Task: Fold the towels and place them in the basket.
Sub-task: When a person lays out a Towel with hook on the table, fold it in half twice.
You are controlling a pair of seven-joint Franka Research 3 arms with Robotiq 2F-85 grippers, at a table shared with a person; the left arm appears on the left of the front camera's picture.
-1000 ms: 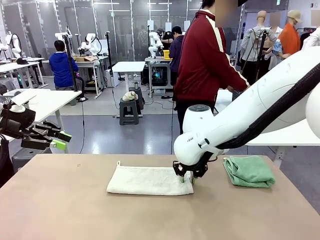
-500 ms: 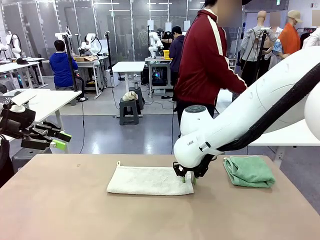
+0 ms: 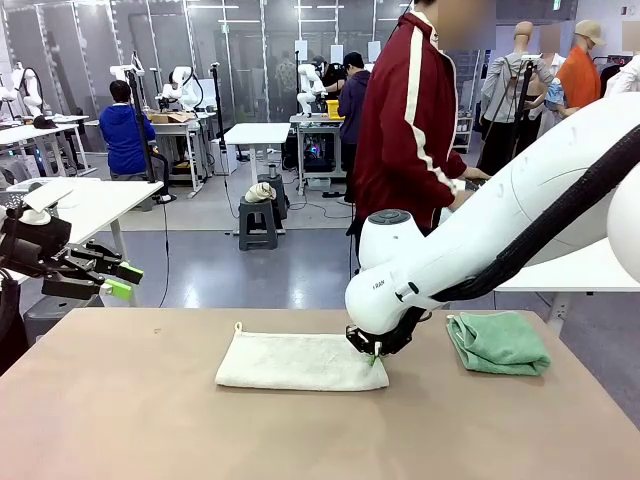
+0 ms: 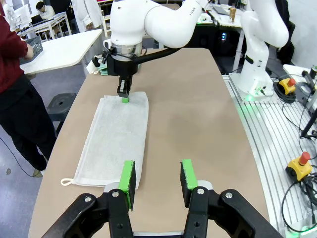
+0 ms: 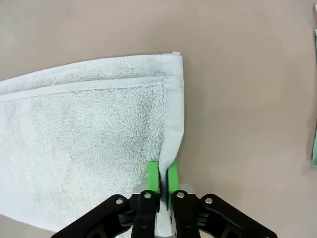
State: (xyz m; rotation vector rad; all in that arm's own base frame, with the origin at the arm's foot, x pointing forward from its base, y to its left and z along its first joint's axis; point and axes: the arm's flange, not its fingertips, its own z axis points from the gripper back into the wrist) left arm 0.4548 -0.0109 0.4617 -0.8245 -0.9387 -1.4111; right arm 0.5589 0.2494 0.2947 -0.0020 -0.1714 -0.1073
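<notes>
Pinching the soft, limp cream towel [image 5: 89, 124] by its short edge, right fingers [image 5: 159, 179] clamped; left fingers [image 4: 157, 178] apart, idle.

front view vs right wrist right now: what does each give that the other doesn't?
Front alone: the left gripper parked open off the table's left edge, the folded green towel whole, and the person at the far side.

Right wrist alone: the right gripper shut, pinching the white towel's hem.

Both: the white towel lying flat on the table.
</notes>
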